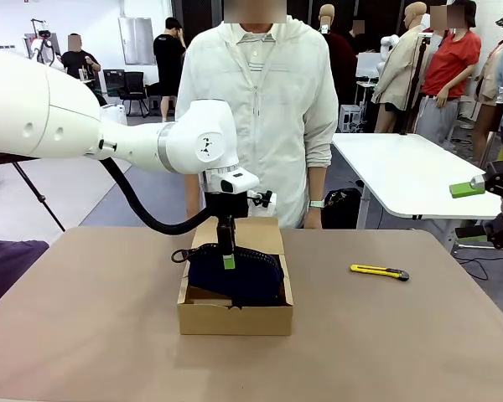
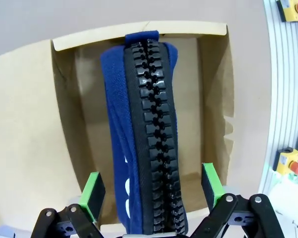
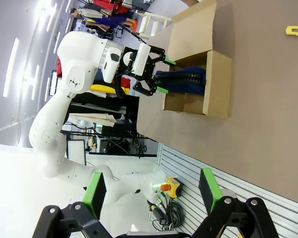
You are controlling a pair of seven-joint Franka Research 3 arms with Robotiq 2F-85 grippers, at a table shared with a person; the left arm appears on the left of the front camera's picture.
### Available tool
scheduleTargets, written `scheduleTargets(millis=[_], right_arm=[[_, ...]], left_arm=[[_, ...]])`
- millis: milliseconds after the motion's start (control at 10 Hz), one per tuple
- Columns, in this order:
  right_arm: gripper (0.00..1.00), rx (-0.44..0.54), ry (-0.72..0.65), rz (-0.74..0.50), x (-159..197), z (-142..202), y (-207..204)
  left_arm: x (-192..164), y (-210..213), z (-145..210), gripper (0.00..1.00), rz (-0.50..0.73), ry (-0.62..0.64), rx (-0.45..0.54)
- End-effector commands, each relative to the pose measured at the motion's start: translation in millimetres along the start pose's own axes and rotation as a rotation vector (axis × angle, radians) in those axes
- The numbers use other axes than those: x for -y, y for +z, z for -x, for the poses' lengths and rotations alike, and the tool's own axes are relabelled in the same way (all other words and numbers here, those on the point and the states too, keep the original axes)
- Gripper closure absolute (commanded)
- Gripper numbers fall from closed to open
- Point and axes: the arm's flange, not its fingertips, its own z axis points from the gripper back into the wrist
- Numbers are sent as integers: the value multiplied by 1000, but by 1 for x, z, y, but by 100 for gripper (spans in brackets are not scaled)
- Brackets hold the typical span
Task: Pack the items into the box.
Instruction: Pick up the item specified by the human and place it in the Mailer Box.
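Left wrist view: navy pouch inside the box.
Above it, left tool spread apart; right tool apart too.

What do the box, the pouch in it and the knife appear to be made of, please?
The box: plain brown cardboard, matte, with raw cut edges. The pouch: probably soft navy fabric, judging by its rumpled sides; its chunky black zipper looks like slightly glossy moulded plastic. The utility knife: yellow casing, likely plastic, too small to confirm.
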Motion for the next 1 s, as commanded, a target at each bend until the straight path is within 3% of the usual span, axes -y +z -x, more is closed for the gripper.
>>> scheduleTargets(millis=[0, 300, 500, 600, 900], right_arm=[[0, 14, -1, -33, -3, -3, -1], [0, 14, -1, -33, -3, -3, -1], [0, 14, -1, -33, -3, -3, -1], [0, 14, -1, -33, -3, -3, -1], [0, 14, -1, -33, -3, -3, -1]], left_arm=[[6, -1, 6, 0, 9, -5, 36], [25, 49, 25, 0, 2, 47, 167], [50, 110, 70, 0, -34, 209, 327], [66, 137, 96, 0, 12, 278, 401], [120, 190, 203, 0, 188, 865, 875]])
